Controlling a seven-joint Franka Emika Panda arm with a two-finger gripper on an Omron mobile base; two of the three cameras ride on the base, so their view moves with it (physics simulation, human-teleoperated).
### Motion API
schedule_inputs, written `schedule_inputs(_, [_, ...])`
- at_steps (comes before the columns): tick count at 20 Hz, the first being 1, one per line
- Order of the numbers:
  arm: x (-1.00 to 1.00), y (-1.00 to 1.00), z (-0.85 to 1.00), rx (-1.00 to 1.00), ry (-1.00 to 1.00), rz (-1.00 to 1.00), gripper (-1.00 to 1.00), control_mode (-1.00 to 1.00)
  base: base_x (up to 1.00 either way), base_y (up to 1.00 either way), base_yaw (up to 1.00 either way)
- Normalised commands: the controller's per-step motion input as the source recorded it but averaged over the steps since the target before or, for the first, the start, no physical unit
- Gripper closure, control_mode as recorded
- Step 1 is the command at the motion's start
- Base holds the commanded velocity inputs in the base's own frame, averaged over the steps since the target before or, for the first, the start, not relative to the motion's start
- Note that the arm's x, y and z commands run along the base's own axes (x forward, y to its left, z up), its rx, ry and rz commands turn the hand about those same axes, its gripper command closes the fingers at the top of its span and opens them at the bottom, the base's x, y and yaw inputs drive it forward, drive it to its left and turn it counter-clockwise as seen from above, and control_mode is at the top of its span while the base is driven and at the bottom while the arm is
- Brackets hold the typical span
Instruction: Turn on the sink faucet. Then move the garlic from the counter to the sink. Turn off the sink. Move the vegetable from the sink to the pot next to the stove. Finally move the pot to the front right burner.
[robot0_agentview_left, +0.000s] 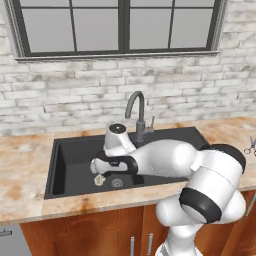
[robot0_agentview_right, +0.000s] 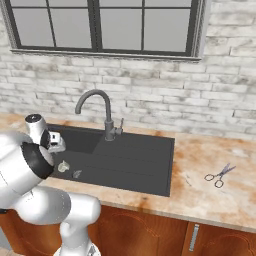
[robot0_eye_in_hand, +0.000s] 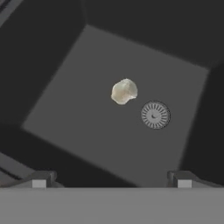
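One gripper, jaws spread wide and holding nothing; I see its two dark finger tips at the bottom of the hand view, apart from everything below them. One garlic, a single off-white bulb, lies on the floor of the sink directly under my hand, not touched. I cannot tell which way its tip points; in the hand view its longer side runs from lower left to upper right. One round metal drain sits just beside the bulb, apart from it. One sink faucet stands upright behind the basin, its arched spout curving over the bowl and one thin lever at its side. One counter surrounds the sink, and one pair of scissors lies on it, well apart from the basin.
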Motion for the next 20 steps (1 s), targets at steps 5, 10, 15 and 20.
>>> schedule_inputs(5, [0.24, 0.11, -0.27, -0.05, 0.11, -0.16, -1.0, -1.0, 0.0, 0.0, 0.0])
schedule_inputs(10, [0.13, 0.01, -0.34, -0.05, 0.08, -0.09, -1.0, -1.0, 0.0, 0.0, 0.0])
schedule_inputs(15, [0.32, 0.02, -0.31, -0.03, 0.05, -0.05, -1.0, -1.0, 0.0, 0.0, 0.0])
schedule_inputs(20, [0.18, 0.01, -0.25, -0.04, 0.03, -0.03, -1.0, -1.0, 0.0, 0.0, 0.0])
